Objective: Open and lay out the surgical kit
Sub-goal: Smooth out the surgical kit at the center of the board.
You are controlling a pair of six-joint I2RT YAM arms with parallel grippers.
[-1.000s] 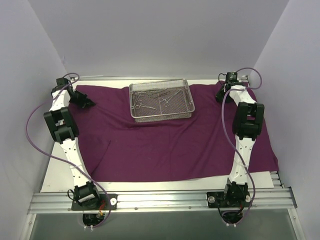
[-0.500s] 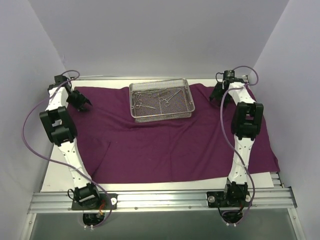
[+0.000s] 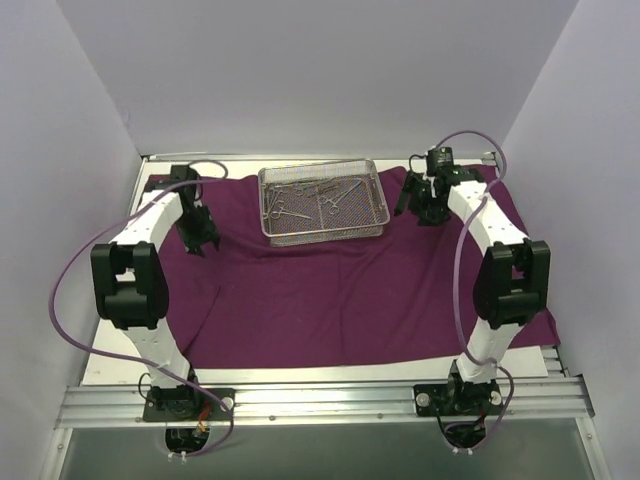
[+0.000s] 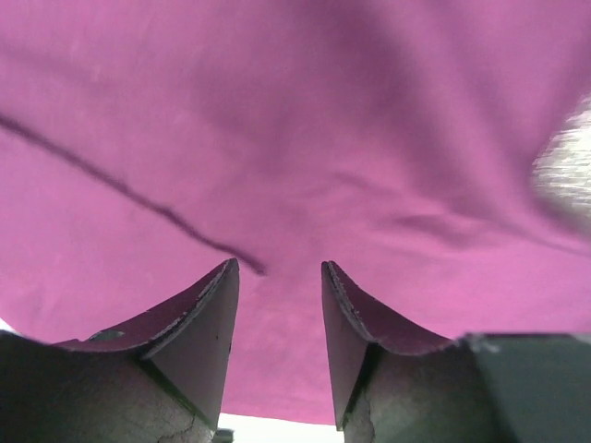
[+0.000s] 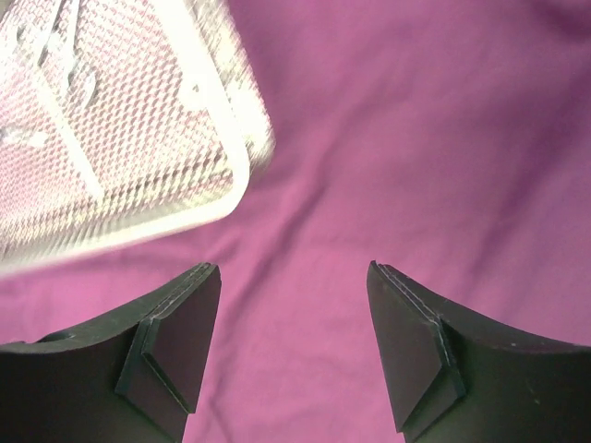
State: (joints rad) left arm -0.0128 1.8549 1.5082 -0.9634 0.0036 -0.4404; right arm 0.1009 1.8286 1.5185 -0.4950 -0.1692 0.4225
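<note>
The deep-purple cloth wrap [image 3: 340,290] lies spread flat over the table. On its far middle stands the silver wire-mesh tray [image 3: 322,236], with several slim steel instruments [image 3: 300,195] lying inside. My left gripper [image 3: 203,244] hangs open over the cloth [image 4: 295,138] left of the tray, nothing between its fingers. My right gripper [image 3: 418,212] is open over the cloth [image 5: 416,138] just right of the tray, whose corner [image 5: 120,138] fills the upper left of the right wrist view. Nothing is held.
White walls close in on both sides and the back. A bare strip of white table [image 3: 120,350] shows left of the cloth. A metal rail [image 3: 320,400] carries both arm bases at the near edge.
Both grippers have opened and let go of the cloth's far corners. Both have swung inward toward the tray, the left rightward and nearer, the right leftward.
</note>
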